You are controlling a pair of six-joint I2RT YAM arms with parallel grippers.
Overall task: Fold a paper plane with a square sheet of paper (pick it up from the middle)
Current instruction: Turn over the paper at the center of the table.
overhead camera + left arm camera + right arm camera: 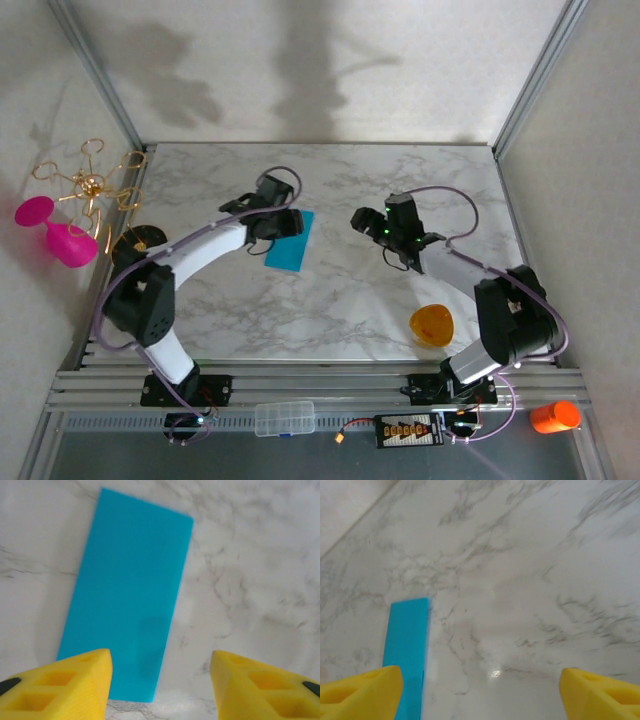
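While teal paper lies flat, the orange bowl sits well apart.

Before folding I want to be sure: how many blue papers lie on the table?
1. The paper lies flat on the table, left of centre, just at the open left claw. Another sheet directly beneath it could be hidden.

A yellow finger covers the paper's lower left corner
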